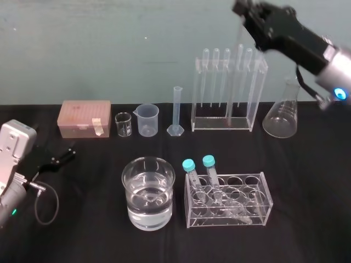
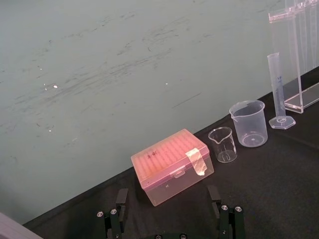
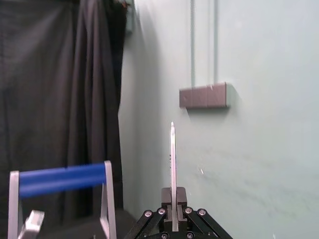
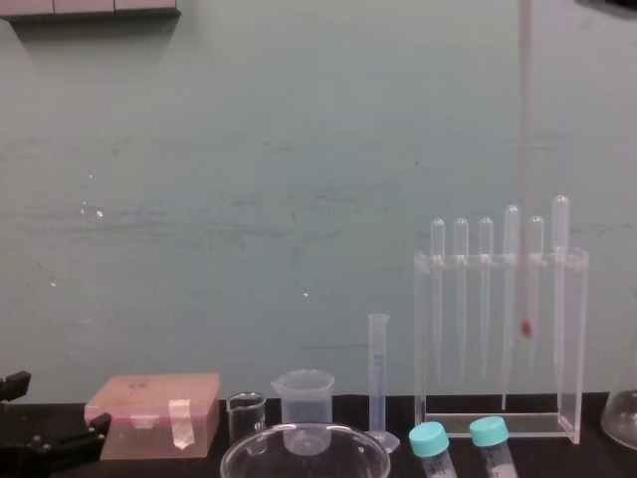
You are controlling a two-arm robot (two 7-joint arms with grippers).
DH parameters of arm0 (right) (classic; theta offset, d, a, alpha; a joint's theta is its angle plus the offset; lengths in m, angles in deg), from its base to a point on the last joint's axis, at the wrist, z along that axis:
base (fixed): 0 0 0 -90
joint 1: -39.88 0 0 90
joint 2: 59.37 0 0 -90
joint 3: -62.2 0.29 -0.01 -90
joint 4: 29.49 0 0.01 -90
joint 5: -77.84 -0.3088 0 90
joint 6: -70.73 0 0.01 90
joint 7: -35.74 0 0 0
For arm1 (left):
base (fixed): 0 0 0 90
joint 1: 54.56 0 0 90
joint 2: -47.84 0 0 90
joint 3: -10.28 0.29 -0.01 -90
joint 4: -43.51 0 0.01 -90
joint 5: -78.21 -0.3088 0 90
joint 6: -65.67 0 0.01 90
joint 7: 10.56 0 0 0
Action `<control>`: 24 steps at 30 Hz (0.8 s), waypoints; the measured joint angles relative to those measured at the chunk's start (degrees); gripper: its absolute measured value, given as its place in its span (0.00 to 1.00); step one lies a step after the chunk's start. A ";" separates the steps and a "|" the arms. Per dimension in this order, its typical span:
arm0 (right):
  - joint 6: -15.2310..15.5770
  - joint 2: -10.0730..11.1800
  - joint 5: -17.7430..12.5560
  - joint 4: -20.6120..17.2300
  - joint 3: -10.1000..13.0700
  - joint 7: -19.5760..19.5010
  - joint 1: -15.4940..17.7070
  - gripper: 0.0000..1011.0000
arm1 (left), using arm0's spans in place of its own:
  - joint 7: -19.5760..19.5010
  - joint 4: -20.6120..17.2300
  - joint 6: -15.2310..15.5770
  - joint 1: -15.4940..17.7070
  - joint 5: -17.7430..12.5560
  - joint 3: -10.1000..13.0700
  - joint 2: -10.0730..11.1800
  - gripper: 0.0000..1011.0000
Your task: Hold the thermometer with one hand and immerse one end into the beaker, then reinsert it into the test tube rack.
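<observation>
The thermometer [image 4: 525, 149] hangs upright as a thin clear rod, its red bulb [image 4: 525, 326] below the top bar of the test tube rack [image 4: 423, 339] and well above the rack's base. High above the rack [image 1: 258, 93], my right gripper [image 1: 242, 11] is shut on the rod's upper part. The right wrist view shows the thermometer [image 3: 172, 159] pinched in that gripper [image 3: 173, 195]. The beaker [image 1: 148, 192], a wide glass holding water, stands in front at the middle. My left gripper [image 1: 59, 158] is held open above the table at the far left.
Several pipettes [image 1: 215, 71] hang in the rack. A graduated cylinder [image 1: 176, 112], two small beakers [image 1: 147, 119] and a pink tip box [image 1: 84, 118] line the back. A flask [image 1: 282, 112] stands at the right. A low tube rack [image 1: 227, 200] with two capped tubes sits beside the beaker.
</observation>
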 joint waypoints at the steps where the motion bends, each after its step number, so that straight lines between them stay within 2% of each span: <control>1: 0.17 0.45 0.06 -0.44 0.24 -0.24 0.69 0.06 | 0.00 0.00 0.00 0.00 0.00 0.00 0.00 1.00; 6: 1.45 2.57 0.06 -2.76 1.46 -1.15 5.42 0.05 | 0.00 0.00 0.00 0.00 0.00 0.00 0.00 1.00; 11: 1.70 3.45 0.11 -3.47 1.86 -1.11 8.22 0.06 | 0.00 0.00 0.00 0.00 0.00 0.00 0.00 1.00; 16: 1.51 3.14 0.18 -3.06 1.93 -0.76 9.86 0.05 | 0.00 0.00 0.00 0.00 0.00 0.00 0.00 1.00; 24: 0.33 1.74 1.09 -1.70 1.49 0.18 10.27 0.06 | 0.00 0.00 0.00 0.00 0.00 0.00 0.00 1.00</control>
